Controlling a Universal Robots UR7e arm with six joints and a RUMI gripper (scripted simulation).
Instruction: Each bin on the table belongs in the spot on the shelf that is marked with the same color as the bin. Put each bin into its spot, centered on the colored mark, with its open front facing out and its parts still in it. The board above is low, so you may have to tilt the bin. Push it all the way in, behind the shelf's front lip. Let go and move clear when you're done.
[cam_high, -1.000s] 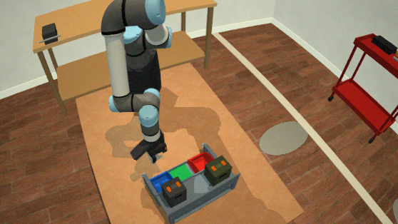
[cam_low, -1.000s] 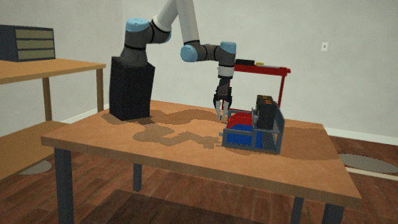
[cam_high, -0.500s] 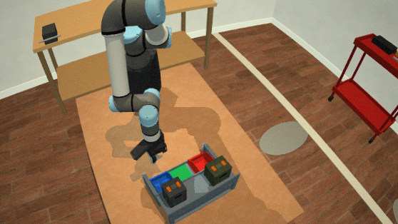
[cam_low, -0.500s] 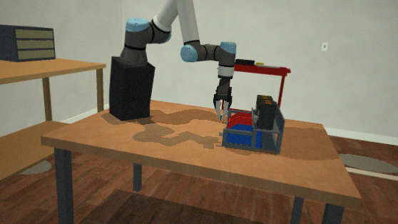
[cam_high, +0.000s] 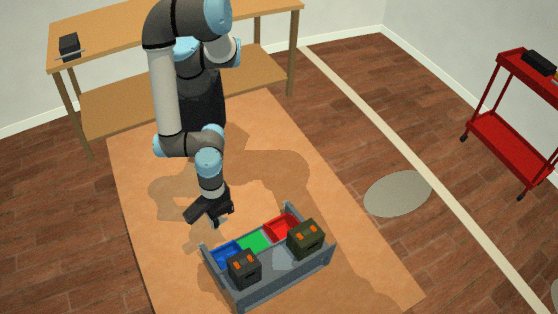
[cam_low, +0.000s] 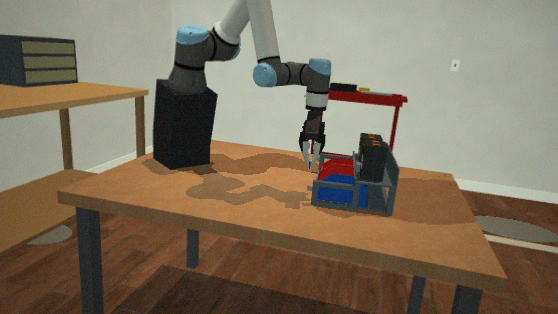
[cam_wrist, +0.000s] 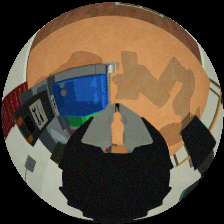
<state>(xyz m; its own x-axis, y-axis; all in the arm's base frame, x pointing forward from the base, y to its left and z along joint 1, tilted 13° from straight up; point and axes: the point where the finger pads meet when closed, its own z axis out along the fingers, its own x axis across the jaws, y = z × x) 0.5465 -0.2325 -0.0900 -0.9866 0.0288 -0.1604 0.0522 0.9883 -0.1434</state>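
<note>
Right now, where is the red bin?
In the top view, the red bin sits at the right end of the grey shelf, beside the green mark and behind the olive box.

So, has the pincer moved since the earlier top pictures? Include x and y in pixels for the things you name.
No, I see no shift: the pincer (cam_high: 216, 224) (cam_low: 309, 166) (cam_wrist: 117, 103) keeps the same place beside the shelf's (cam_high: 280, 290) (cam_low: 392, 187) blue-bin end.
</note>
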